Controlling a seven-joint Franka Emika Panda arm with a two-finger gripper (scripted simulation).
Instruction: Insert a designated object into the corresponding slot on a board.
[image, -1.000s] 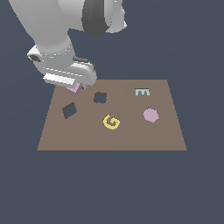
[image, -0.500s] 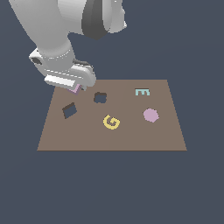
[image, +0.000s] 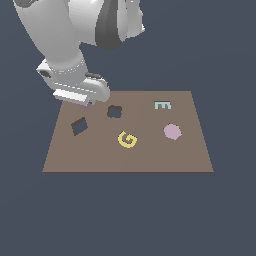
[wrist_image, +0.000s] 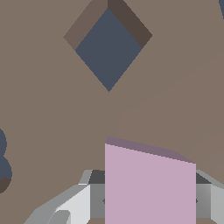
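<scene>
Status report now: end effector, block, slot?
End effector shut on lilac-pink square block. Block held above board, short of diamond slot. Slot open, nothing in it.

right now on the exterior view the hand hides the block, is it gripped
Observer: Yes. The wrist view shows the block between the fingers of the gripper, which is shut on it.
Operator: is it over the slot
Observer: No. The slot shows whole and uncovered, apart from the block, with bare board between them.
Operator: lined up in rotation
Observer: No. Against the block's edges the slot reads as a diamond, so a twist is probably needed.
</scene>
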